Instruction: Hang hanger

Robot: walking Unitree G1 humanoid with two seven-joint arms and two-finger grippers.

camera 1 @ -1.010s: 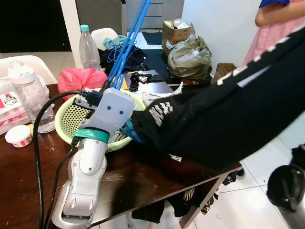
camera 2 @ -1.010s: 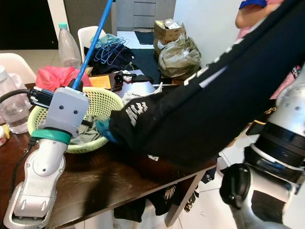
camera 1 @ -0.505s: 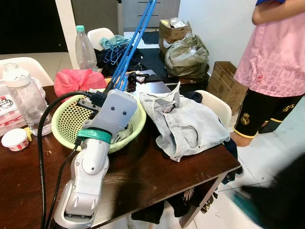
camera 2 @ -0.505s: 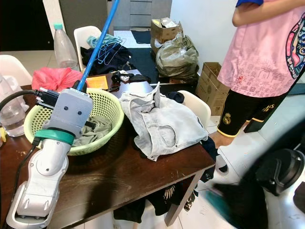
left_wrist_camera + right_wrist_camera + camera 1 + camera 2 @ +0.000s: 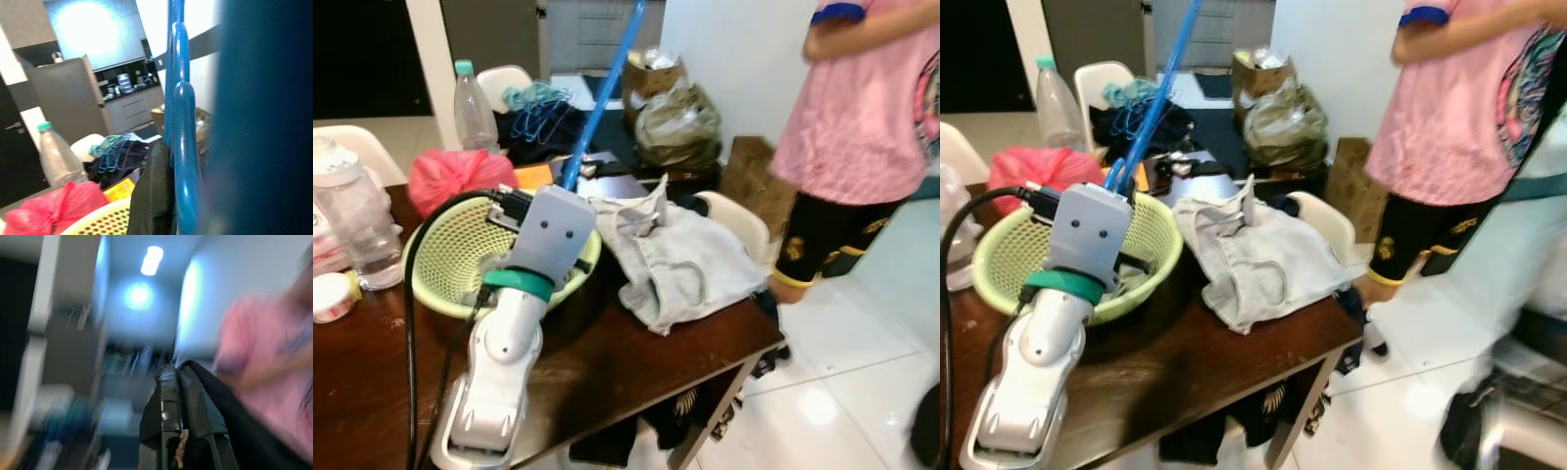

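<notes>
While the blue hanger (image 5: 603, 93) sticks up from your left gripper (image 5: 164, 196), jaws closed on its thin stiff bars, treat it as light and slick; grip near the hook. Right gripper (image 5: 177, 431) pinches dark cloth (image 5: 230, 426), off to the right of the desk (image 5: 607, 362).

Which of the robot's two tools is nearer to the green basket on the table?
Left. The left tool, holding blue hangers, sits right over the green basket. The right tool is raised off to the side, near the person in pink, gripping black cloth.
</notes>
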